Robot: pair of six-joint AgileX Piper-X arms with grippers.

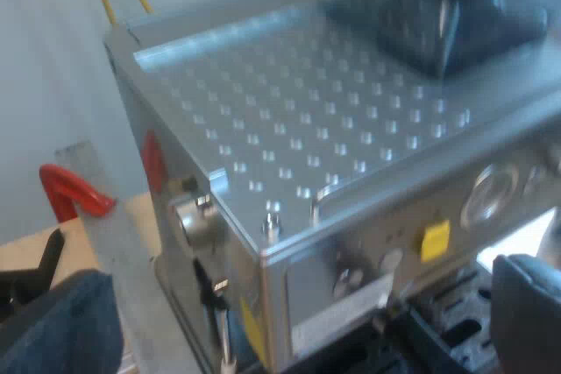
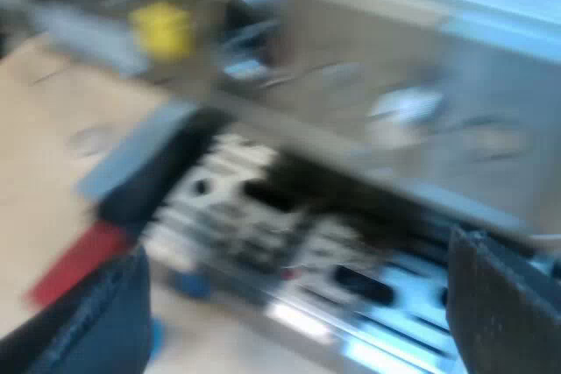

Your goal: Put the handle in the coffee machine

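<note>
The espresso machine has a dimpled metal top, with the dark bean hopper standing at its far end. My left gripper is open and hovers above a corner of the machine, at its front with the yellow sticker. In the right wrist view, which is blurred by motion, the machine's front and drip tray are close. The holder's dark handle slants over the wooden table and ends in red, close by one finger of my right gripper. That gripper is open and grips nothing.
A red clamp and a clear upright strip stand beside the machine's side wall, which carries a round knob. A small blue thing lies at the drip tray's edge. The light wooden table stretches beyond the handle.
</note>
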